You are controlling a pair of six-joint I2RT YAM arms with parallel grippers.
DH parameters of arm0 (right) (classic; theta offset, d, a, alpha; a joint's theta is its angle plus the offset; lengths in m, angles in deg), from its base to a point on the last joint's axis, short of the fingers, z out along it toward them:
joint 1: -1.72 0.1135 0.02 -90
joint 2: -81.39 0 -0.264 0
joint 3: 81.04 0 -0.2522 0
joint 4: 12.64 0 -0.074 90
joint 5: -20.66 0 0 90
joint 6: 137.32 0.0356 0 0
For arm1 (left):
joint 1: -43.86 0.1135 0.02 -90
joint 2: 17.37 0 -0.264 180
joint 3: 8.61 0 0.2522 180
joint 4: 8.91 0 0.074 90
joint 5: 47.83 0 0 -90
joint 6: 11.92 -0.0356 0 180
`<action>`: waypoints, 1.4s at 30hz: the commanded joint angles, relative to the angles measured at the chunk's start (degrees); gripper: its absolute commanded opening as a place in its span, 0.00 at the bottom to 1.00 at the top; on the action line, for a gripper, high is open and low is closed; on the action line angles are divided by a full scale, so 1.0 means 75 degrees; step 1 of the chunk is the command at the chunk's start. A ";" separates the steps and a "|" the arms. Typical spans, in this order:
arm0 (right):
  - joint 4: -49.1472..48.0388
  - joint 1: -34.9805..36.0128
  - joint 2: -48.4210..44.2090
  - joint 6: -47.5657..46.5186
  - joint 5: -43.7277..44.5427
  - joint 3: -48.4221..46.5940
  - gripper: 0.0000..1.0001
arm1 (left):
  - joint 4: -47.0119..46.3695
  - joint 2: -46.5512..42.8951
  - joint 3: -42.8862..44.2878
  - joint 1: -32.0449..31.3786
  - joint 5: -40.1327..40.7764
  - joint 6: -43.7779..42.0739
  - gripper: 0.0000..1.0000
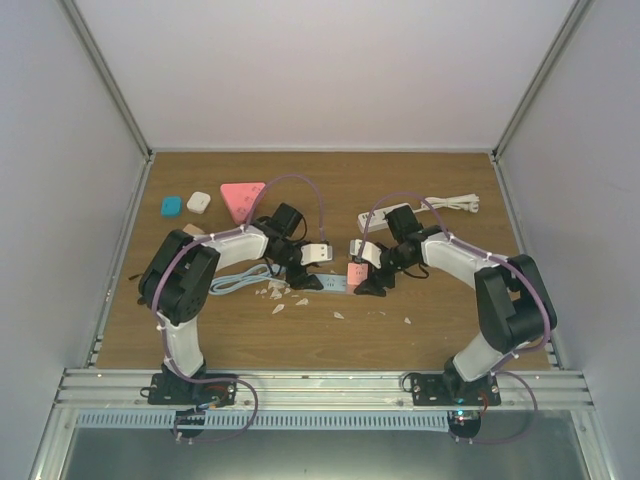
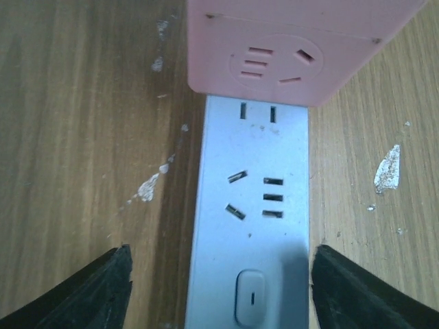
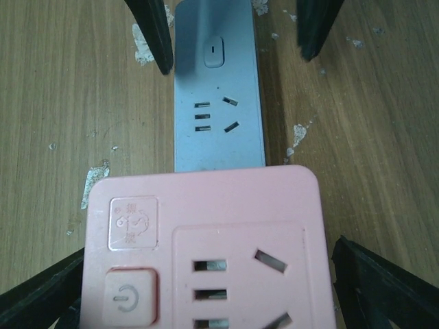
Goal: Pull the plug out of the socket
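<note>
A pale blue power strip (image 2: 250,226) lies on the wooden table, also seen from above (image 1: 330,286). A pink plug block (image 2: 295,48) sits plugged onto its far end and fills the right wrist view (image 3: 206,247). My left gripper (image 2: 221,295) is open and straddles the strip's switch end. One finger (image 2: 363,295) is at the strip's edge and the other (image 2: 89,295) stands apart. My right gripper (image 3: 209,288) straddles the pink plug, with a finger (image 3: 384,288) against each side.
White paint flecks (image 2: 387,168) dot the wood around the strip. At the back lie a pink triangular piece (image 1: 242,197), a blue pad (image 1: 171,206), a white pad (image 1: 198,201) and a white power strip with its cord (image 1: 440,206). A pale blue cable (image 1: 240,278) lies by the left arm.
</note>
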 commanded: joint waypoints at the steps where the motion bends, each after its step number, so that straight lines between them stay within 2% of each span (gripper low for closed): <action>1: -0.0241 0.0046 0.0048 0.0050 -0.0186 -0.0012 0.85 | -0.0358 0.0249 0.0212 -0.0219 -0.0201 -0.0118 0.68; 4: -0.0257 0.0080 0.0075 0.0041 -0.0200 -0.0028 0.77 | -0.0526 0.0295 0.0152 -0.0347 -0.0036 -0.0119 0.62; 12: -0.0274 0.0094 -0.0265 0.0021 -0.0365 -0.0045 0.48 | -0.0641 0.0342 -0.0103 -0.0581 0.0606 -0.0199 0.39; 19: -0.0273 -0.0062 -0.0570 0.0053 -0.0936 -0.0157 0.37 | -0.0597 0.0406 -0.0529 -0.0624 0.1038 -0.0427 0.25; 25: -0.0148 -0.0387 -0.0715 -0.0017 -0.1818 -0.0264 0.32 | -0.0474 0.0456 -0.0639 -0.0629 0.1144 -0.0453 0.19; 29: 0.0167 -0.0556 -0.0591 -0.0186 -0.2000 -0.0405 0.30 | -0.0435 0.0542 -0.0554 -0.0629 0.1240 -0.0431 0.16; 42: -0.0601 -0.0155 -0.1782 -0.0674 -0.0662 0.0712 0.30 | 0.0415 0.1125 0.0232 -0.0629 0.1226 -0.0218 0.14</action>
